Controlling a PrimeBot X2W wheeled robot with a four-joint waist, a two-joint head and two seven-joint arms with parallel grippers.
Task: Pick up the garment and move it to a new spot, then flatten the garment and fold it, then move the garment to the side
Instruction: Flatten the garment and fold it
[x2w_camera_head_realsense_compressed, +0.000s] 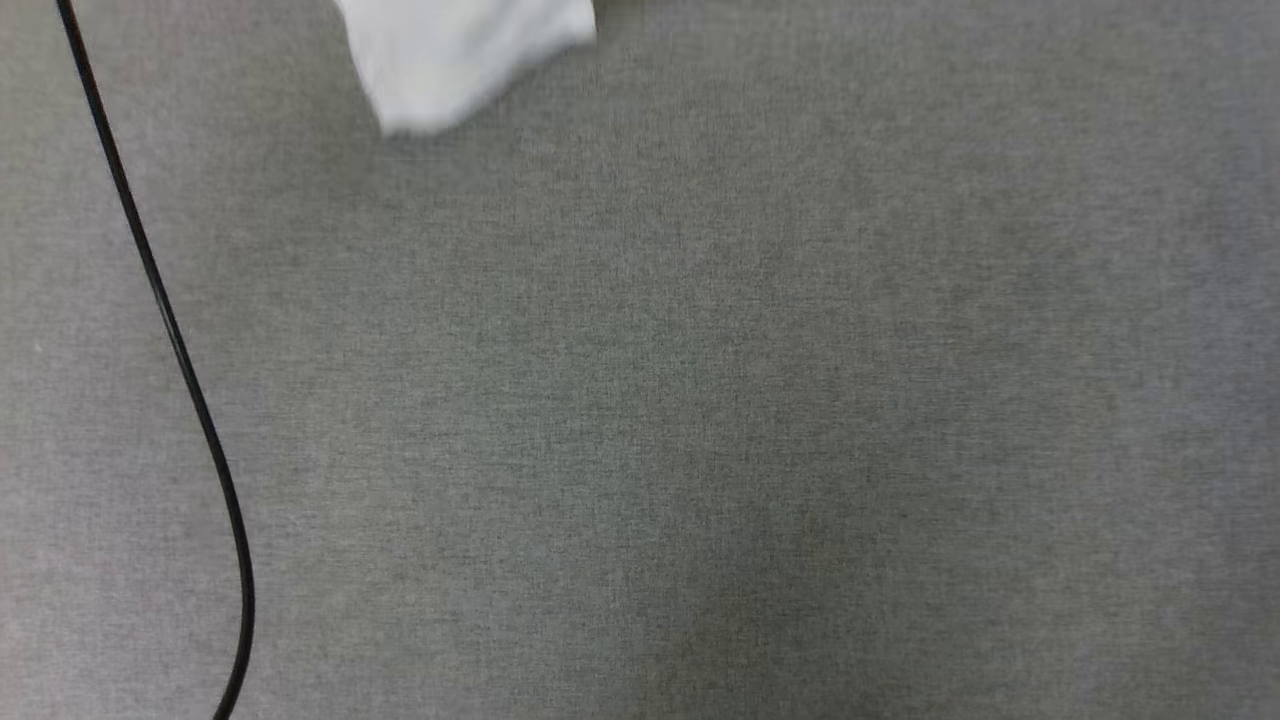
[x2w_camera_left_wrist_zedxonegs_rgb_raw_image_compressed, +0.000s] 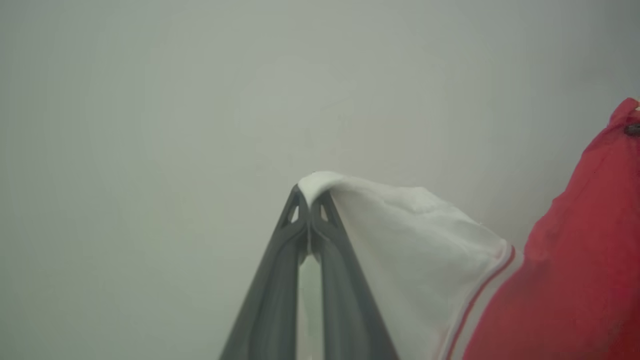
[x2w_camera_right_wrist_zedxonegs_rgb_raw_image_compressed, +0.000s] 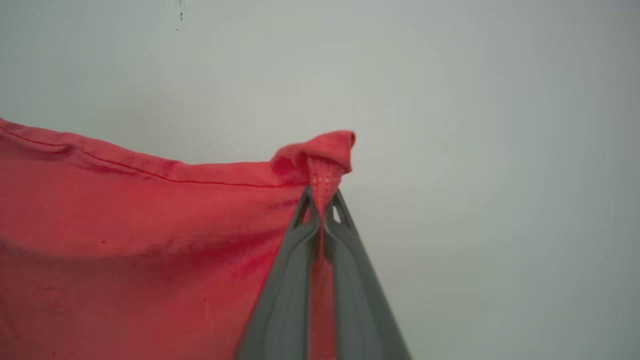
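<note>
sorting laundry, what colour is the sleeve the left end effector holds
White sleeve, red-and-white striped trim; best in left wrist view.

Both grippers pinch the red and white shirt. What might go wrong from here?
1. The left gripper clamps only the thin edge of the white sleeve of the red and white jersey T-shirt; it may slip free.
2. The right gripper holds a small bunched red corner, so the shirt might land crumpled.
3. The thin black cable lies on the grey fabric surface; the shirt may drape over it.
</note>
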